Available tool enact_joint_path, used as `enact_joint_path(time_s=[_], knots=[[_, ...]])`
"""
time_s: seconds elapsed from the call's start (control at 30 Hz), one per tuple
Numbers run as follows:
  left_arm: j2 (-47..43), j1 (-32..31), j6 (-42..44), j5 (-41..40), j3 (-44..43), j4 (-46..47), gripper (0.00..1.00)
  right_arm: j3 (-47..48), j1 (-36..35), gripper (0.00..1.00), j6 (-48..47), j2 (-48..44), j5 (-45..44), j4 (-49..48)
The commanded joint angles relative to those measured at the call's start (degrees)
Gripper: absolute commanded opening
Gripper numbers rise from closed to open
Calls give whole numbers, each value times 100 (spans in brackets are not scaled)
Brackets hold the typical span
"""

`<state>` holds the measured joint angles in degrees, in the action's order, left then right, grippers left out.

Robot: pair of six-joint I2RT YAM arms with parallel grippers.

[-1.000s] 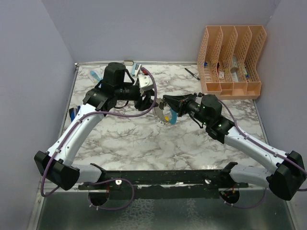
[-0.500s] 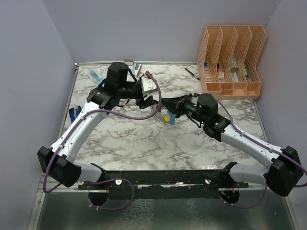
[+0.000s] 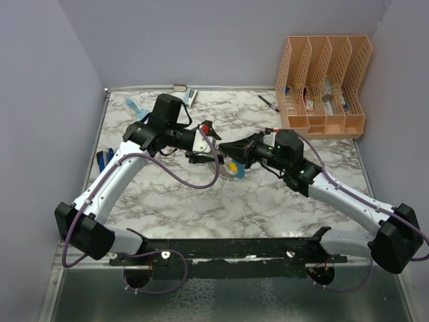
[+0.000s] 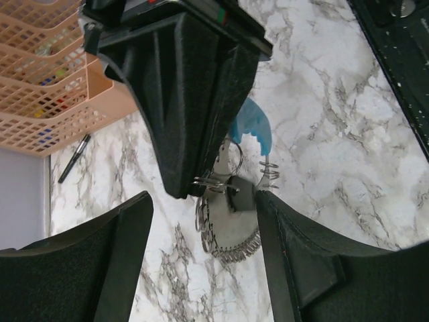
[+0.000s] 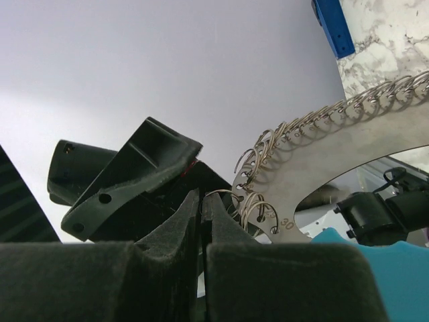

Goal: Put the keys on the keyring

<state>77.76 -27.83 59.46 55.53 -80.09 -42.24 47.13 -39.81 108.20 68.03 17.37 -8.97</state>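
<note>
The keyring (image 4: 228, 249) is a gray loop with a ribbed edge and a light-blue section (image 4: 253, 126). My right gripper (image 5: 202, 196) is shut on one thin wire ring at the loop's edge, and the loop (image 5: 335, 154) hangs from that pinch. A small black key (image 4: 240, 193) sits on the loop just beside the right gripper's tip. From above, a yellow key (image 3: 232, 165) shows against the keyring (image 3: 231, 169). My left gripper (image 4: 203, 201) is open and straddles the right gripper's tip and the black key; its right finger (image 4: 295, 255) is close beside the key. Seen from above, the two grippers (image 3: 204, 153) (image 3: 224, 149) meet tip to tip.
An orange file organizer (image 3: 324, 84) stands at the back right, with a black pen (image 3: 269, 102) lying to the left of it. A blue-handled tool (image 3: 102, 159) lies at the left table edge. Small items (image 3: 133, 106) lie at the back left.
My left gripper has swung down and forward toward the keyring, and its jaws have widened. The right gripper stays shut on the keyring and has shifted slightly left.
</note>
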Motion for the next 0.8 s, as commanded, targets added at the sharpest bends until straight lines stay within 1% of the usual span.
enact_joint_path(time_s=[0.0, 0.1, 0.17, 0.3, 0.37, 0.57, 0.77], knots=[[24, 24, 896, 741, -66, -672, 66, 331, -44, 1, -445, 157, 569, -178], [-9, 40, 666, 680, -287, -715, 66, 335, -43, 1, -579, 204, 661, -191], [-65, 50, 242, 654, -400, -587, 66, 287, -44, 1, -611, 181, 602, -221], [-206, 71, -511, 422, -454, -368, 63, 146, -44, 1, -735, 116, 498, -768], [-290, 131, -734, 348, -411, -308, 62, 135, -44, 1, -813, 116, 536, -987], [-330, 184, -976, 843, -252, -122, 62, 326, -44, 1, -987, 397, 983, -1278], [-212, 184, -1106, 979, -278, 117, 62, 425, -44, 1, -1097, 511, 1140, -1299]])
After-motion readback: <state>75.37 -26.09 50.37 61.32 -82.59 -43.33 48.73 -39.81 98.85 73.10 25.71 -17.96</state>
